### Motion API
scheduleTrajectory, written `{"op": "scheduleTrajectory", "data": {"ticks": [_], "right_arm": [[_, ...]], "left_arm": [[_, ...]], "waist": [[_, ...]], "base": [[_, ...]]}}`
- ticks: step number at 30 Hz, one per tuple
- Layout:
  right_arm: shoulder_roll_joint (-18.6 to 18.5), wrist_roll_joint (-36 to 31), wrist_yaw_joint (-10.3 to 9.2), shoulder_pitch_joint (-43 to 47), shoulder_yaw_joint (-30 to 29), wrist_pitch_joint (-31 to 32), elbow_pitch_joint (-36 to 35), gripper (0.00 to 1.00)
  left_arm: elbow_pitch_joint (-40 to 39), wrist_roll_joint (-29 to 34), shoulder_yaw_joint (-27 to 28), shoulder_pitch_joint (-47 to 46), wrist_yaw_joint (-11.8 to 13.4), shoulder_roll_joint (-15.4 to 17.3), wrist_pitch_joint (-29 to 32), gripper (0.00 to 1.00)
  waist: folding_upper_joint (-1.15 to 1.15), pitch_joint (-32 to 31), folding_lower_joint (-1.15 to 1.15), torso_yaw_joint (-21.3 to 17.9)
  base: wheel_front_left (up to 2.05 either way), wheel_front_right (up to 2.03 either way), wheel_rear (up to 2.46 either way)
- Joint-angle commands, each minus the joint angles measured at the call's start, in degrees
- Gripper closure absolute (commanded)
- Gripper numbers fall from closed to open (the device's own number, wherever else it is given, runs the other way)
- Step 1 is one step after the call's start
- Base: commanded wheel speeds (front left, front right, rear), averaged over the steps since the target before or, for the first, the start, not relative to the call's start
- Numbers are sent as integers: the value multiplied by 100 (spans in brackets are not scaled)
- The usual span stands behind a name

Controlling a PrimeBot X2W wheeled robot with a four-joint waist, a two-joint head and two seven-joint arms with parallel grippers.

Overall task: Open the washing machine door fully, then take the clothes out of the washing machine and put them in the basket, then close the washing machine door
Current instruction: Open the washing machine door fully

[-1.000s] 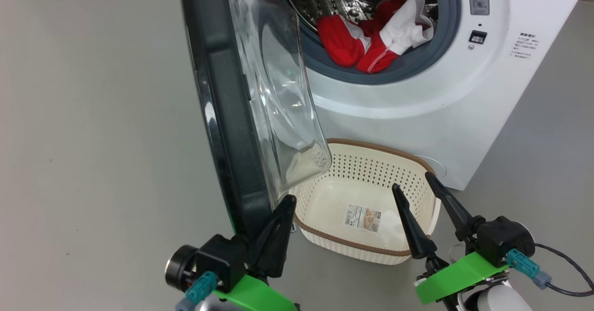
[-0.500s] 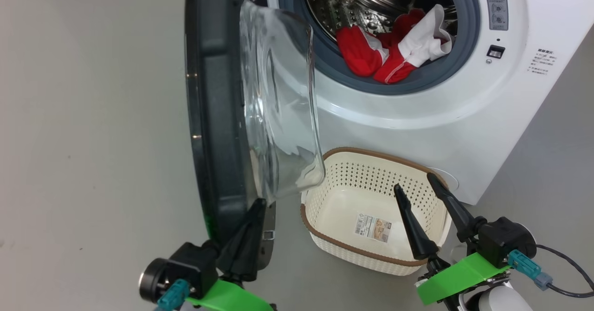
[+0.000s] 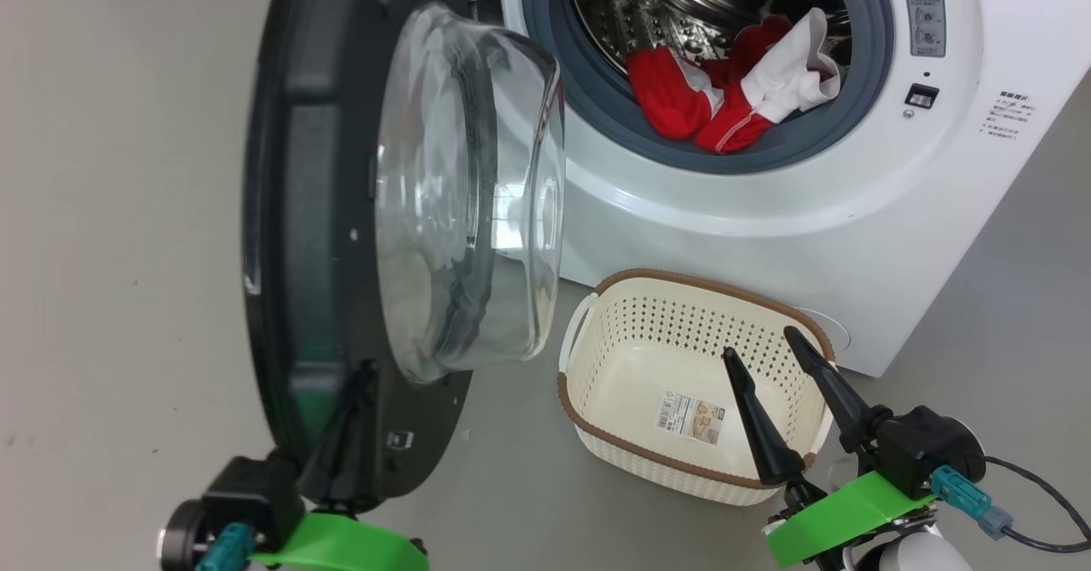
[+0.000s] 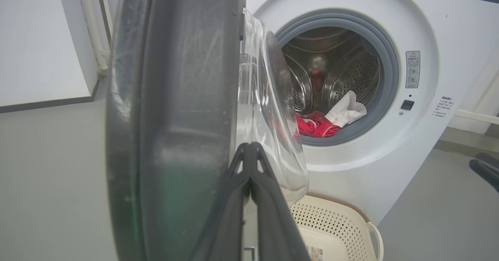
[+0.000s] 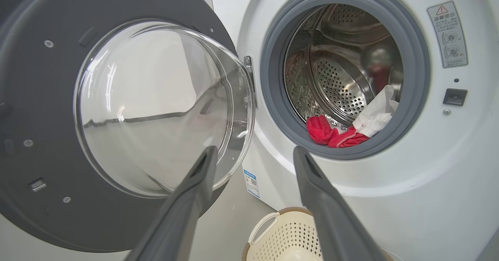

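Observation:
The washing machine door point(image 3: 290, 213) stands swung out to the left, its clear glass bowl point(image 3: 460, 196) facing the white washing machine point(image 3: 767, 213). My left gripper point(image 3: 365, 377) is shut, its tips resting against the lower inner face of the door point(image 4: 175, 117). Red and white clothes point(image 3: 724, 102) lie at the front of the steel drum, also seen as the clothes point(image 5: 343, 130). The cream basket point(image 3: 682, 281) sits on the floor before the machine, with just a paper label in it. My right gripper point(image 3: 760, 343) hangs open over the basket's right side.
Grey floor spreads to the left of the door. A dark cable point(image 3: 1040, 477) trails from my right wrist. A white wall with pipes point(image 4: 93, 27) stands behind the door. The door latch slot point(image 3: 922, 94) sits right of the drum opening.
The door has swung further open to the left, showing more of its inner face. My shut left gripper has moved left with it. The right gripper has stayed put.

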Motion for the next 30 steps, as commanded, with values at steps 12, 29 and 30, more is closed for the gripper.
{"op": "scheduleTrajectory", "data": {"ticks": [12,29,30], "right_arm": [[19,-174,28,-142,115,-37,-108,0],[19,-234,28,-168,100,-37,-78,0],[19,-238,28,-167,101,-37,-79,0]], "left_arm": [[-107,-187,893,-5,360,301,-380,100],[406,-423,1498,-121,497,457,-802,100],[444,-439,1533,-133,499,468,-820,100]], "waist": [[0,137,0,-95],[0,156,0,-214],[0,156,0,-220]], "base": [[0,0,0],[0,0,0],[0,0,0]]}}
